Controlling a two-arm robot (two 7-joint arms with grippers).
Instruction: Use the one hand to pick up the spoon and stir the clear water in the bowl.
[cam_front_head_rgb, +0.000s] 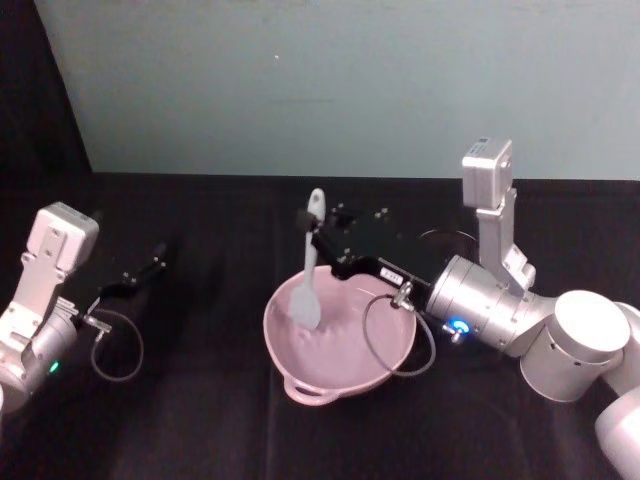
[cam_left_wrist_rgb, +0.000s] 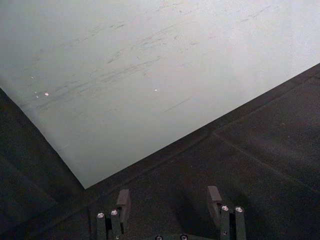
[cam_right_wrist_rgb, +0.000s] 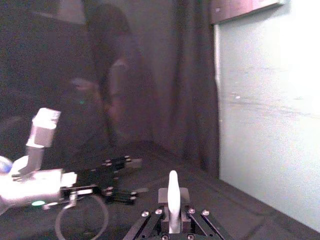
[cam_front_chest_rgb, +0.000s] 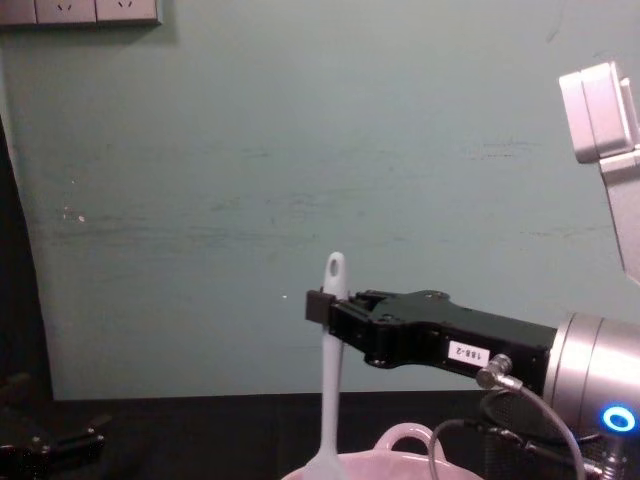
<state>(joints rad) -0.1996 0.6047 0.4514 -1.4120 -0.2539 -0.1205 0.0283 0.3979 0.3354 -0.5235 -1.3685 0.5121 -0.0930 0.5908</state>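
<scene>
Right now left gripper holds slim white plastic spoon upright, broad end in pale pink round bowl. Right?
No: the right gripper holds the slim white plastic spoon, per the head view; the left gripper sits parked. Upright, broad end in the pale pink round bowl: correct.

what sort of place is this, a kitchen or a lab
Likely a robot lab bench: black-draped table, bare pale wall, right gripper holding a spoon in a pink bowl, left gripper parked.

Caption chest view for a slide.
Right gripper holds white spoon upright, broad end in the pink bowl; left gripper idle lower left.
</scene>
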